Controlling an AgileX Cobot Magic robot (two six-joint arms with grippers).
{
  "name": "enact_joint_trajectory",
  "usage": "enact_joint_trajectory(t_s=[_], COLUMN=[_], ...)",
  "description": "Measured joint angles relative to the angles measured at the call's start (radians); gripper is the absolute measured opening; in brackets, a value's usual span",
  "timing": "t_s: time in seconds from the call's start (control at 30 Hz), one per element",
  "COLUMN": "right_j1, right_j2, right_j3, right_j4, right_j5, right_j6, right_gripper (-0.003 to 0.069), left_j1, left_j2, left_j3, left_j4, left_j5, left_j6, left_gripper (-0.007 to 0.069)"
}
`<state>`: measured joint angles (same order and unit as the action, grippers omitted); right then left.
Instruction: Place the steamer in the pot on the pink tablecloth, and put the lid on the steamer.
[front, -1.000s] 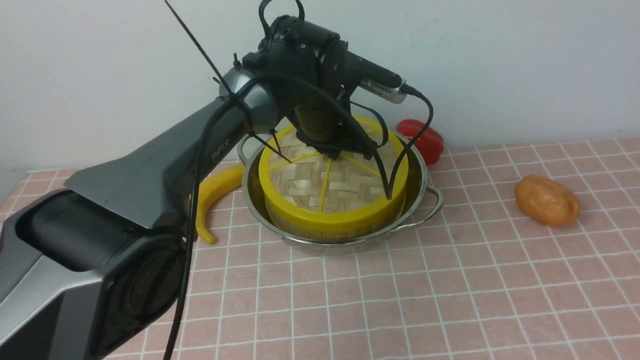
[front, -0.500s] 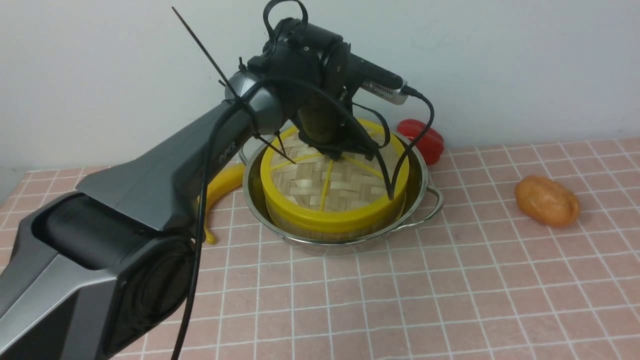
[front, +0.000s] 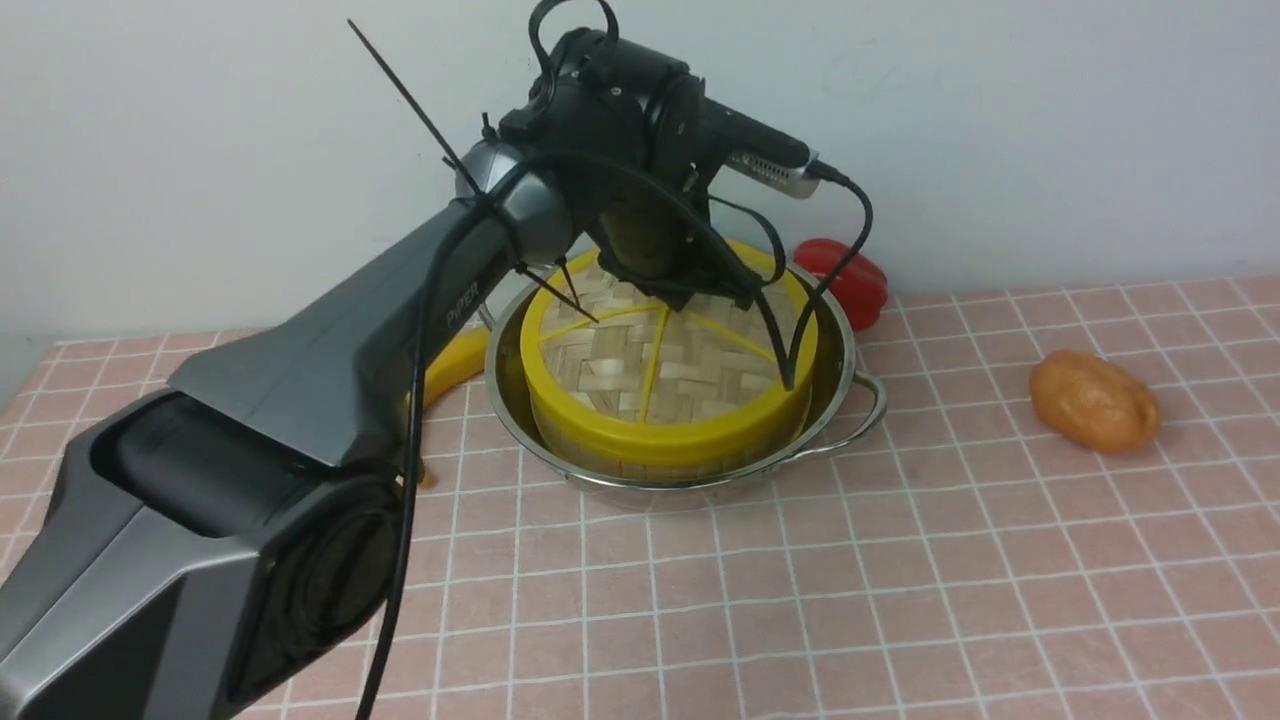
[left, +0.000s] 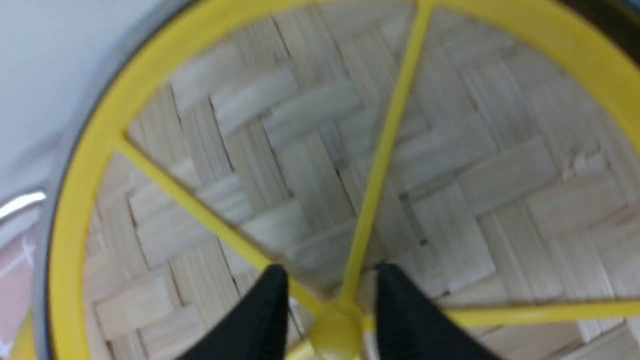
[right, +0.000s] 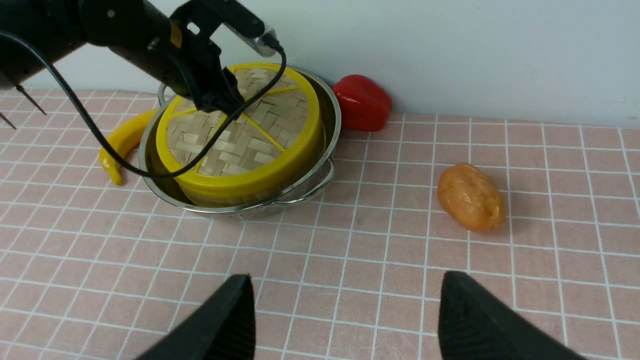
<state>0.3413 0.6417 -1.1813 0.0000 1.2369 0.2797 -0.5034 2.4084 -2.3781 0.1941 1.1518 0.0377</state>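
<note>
The shiny steel pot stands on the pink tablecloth. The bamboo steamer sits inside it, and the flat woven lid with yellow spokes lies on top of the steamer. My left gripper hovers just over the lid's middle. In the left wrist view its black fingers straddle the yellow hub with gaps on both sides, so the left gripper is open. My right gripper is open and empty above the cloth, nearer than the pot.
A yellow banana lies against the pot's left side. A red pepper sits behind the pot by the white wall. An orange potato-like item lies to the right. The left arm's cable hangs over the lid.
My left gripper has opened a little and is still just over the lid. The lid, steamer and pot have not moved.
</note>
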Motion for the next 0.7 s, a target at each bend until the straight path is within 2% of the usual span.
enact_joint_trajectory(t_s=[0.2, 0.33, 0.43, 0.53, 0.63, 0.67, 0.7], right_j1=[0.000, 0.000, 0.000, 0.000, 0.000, 0.000, 0.000], right_j2=[0.000, -0.033, -0.105, -0.209, -0.333, -0.341, -0.420], right_j3=[0.004, 0.065, 0.173, 0.302, 0.412, 0.423, 0.457], right_j4=[0.000, -0.027, -0.069, -0.148, -0.258, -0.273, -0.339], right_j5=[-0.002, -0.055, -0.126, -0.182, -0.209, -0.210, -0.212], right_j6=[-0.063, -0.098, -0.102, -0.093, -0.046, -0.037, 0.003], right_gripper=[0.0479, 0.0447, 0.0393, 0.0300, 0.0183, 0.0165, 0.0078], left_j1=[0.000, 0.000, 0.000, 0.000, 0.000, 0.000, 0.000], left_j2=[-0.053, -0.168, -0.247, -0.320, -0.416, -0.430, -0.500], left_j3=[-0.184, -0.219, -0.222, -0.194, -0.108, -0.092, -0.006], left_j4=[-0.003, -0.030, -0.088, -0.155, -0.212, -0.217, -0.228], left_j5=[0.060, 0.060, 0.060, 0.061, 0.061, 0.062, 0.062], left_j6=[0.000, -0.001, 0.000, 0.009, 0.011, 0.011, 0.017], left_gripper=[0.0503, 0.0583, 0.0579, 0.0523, 0.0417, 0.0400, 0.0324])
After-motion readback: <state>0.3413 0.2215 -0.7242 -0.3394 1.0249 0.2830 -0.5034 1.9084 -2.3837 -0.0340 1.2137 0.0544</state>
